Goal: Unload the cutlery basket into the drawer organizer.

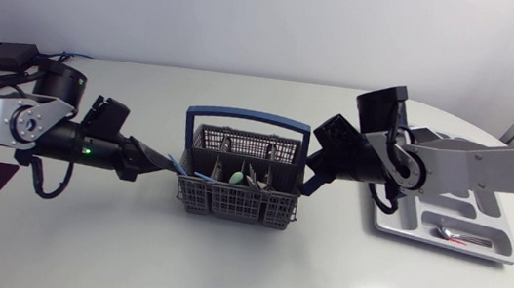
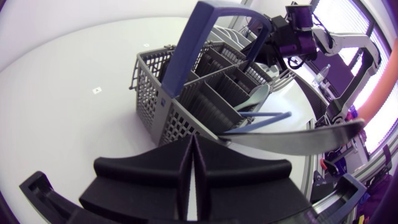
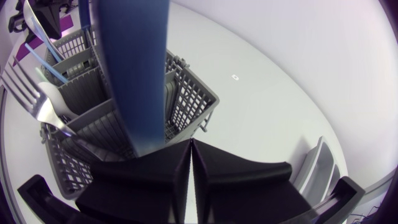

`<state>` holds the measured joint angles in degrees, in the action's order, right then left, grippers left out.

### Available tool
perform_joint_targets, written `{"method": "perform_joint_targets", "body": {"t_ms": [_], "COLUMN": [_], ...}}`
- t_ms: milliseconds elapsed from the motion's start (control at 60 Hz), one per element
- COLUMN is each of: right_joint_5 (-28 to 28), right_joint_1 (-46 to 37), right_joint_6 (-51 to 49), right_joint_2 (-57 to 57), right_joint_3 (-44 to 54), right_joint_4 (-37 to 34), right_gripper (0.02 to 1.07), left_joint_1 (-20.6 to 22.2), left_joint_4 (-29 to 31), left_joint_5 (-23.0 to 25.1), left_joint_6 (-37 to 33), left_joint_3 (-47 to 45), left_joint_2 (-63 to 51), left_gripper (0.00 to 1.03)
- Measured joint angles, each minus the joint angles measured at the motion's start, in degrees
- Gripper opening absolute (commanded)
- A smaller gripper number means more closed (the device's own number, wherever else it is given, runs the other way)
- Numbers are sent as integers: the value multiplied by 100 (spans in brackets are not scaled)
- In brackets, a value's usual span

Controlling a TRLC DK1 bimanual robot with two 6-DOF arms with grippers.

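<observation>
The grey cutlery basket (image 1: 230, 201) with its blue handle (image 1: 246, 116) stands mid-table, holding several pieces of cutlery. My left gripper (image 1: 158, 161) is shut and empty at the basket's left wall; in the left wrist view its fingers (image 2: 193, 158) meet just short of the basket (image 2: 155, 99), beside a leaning knife blade (image 2: 298, 140). My right gripper (image 1: 310, 180) is shut at the basket's right end. In the right wrist view it (image 3: 191, 155) has nothing between its fingers, with the blue handle (image 3: 130, 62) right ahead and a fork (image 3: 28, 93) beyond.
The grey drawer organizer (image 1: 510, 246) lies at the right under my right arm, with a piece of cutlery (image 1: 452, 233) in its front compartment. Its edge (image 3: 314, 168) shows beside my right gripper. A dark mat covers the front left corner.
</observation>
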<state>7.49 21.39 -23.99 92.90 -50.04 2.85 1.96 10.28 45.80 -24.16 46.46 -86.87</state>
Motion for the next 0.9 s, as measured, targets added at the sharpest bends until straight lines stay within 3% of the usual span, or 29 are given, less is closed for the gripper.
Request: {"method": "perform_joint_targets", "body": {"t_ms": [167,317,417,533,717,900], "right_joint_5": [11,9,-2,-4,-9,-50], "right_joint_1": [-127,-122,-111,-22,155,372], "right_joint_6": [-57,-138,-160,-160,-155,-153], "right_joint_2": [-649,-1373,-1755,-2188,-2632,-2837], "right_joint_3": [566,990,1126,1252,1419,1567], "right_joint_4": [20,-22,-195,-420,-614,-671], "right_gripper": [36,47,51,53,57,57], "left_joint_1": [-424,-450,-120,601,1681,1912], "left_joint_4": [232,450,621,798,890,879], "left_joint_5": [-114,-457,-855,-1362,-2140,-2236], "left_joint_6": [-264,-444,-463,-468,-505,-503], "left_joint_3": [-302,-568,-619,-625,-640,-645], "left_joint_2": [1110,2323,2973,3462,3574,3593], "left_gripper": [8,22,29,34,34,34]}}
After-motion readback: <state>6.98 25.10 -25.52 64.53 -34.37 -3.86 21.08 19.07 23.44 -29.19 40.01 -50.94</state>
